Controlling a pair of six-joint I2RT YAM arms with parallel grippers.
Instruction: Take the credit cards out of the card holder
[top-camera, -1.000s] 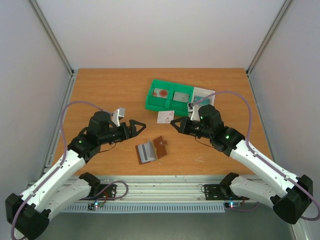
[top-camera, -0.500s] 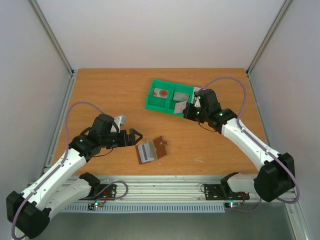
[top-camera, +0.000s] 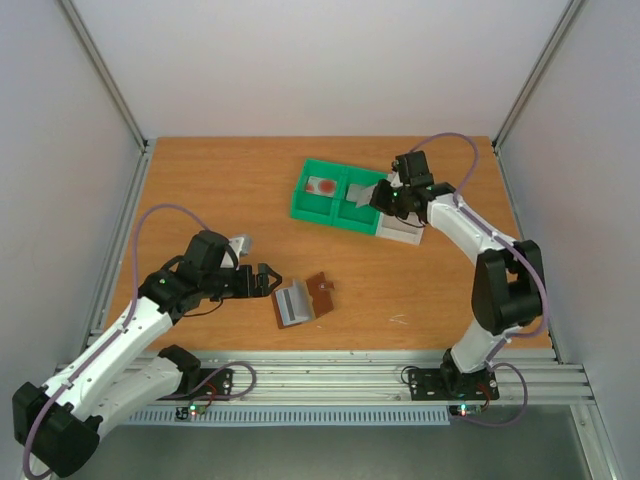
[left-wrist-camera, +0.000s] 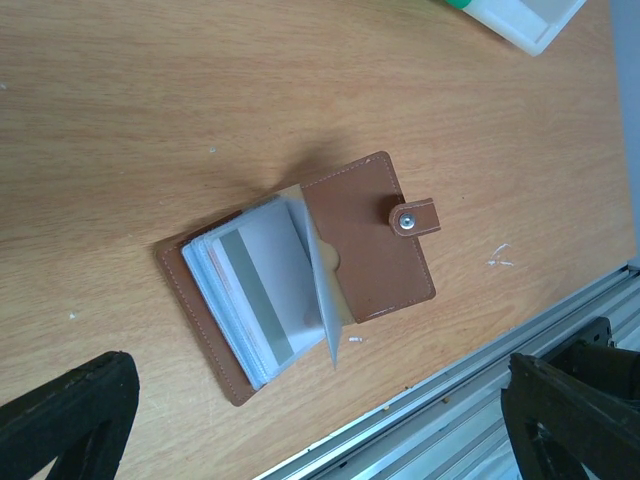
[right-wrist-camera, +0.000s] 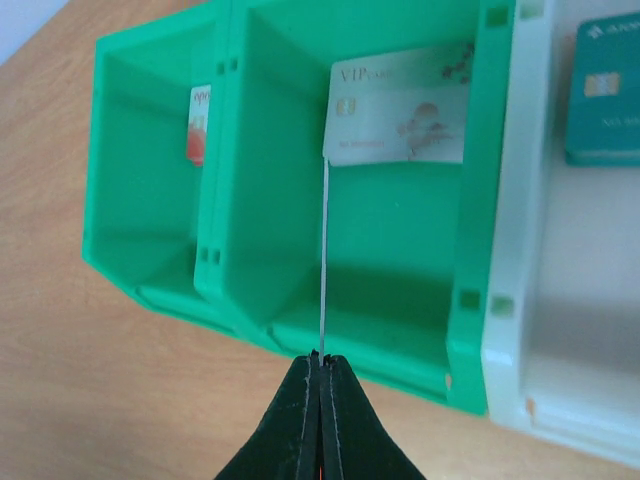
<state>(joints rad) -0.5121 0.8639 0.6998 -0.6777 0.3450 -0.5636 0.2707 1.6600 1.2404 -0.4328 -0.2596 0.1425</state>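
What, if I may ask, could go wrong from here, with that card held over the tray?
1. The right pincer pinches the card by one edge, upright over the green tray. Released so, it may end up leaning on the tray's side or on the VIP card.
2. The card holder lies loose, so the open left pincer may push it instead of gripping a card.

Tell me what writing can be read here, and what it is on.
"VIP": white card in the green tray's middle compartment.
Cut off, unreadable: teal card in the white compartment.
Too blurred: red-and-white card in the left compartment.
No writing: card holder.
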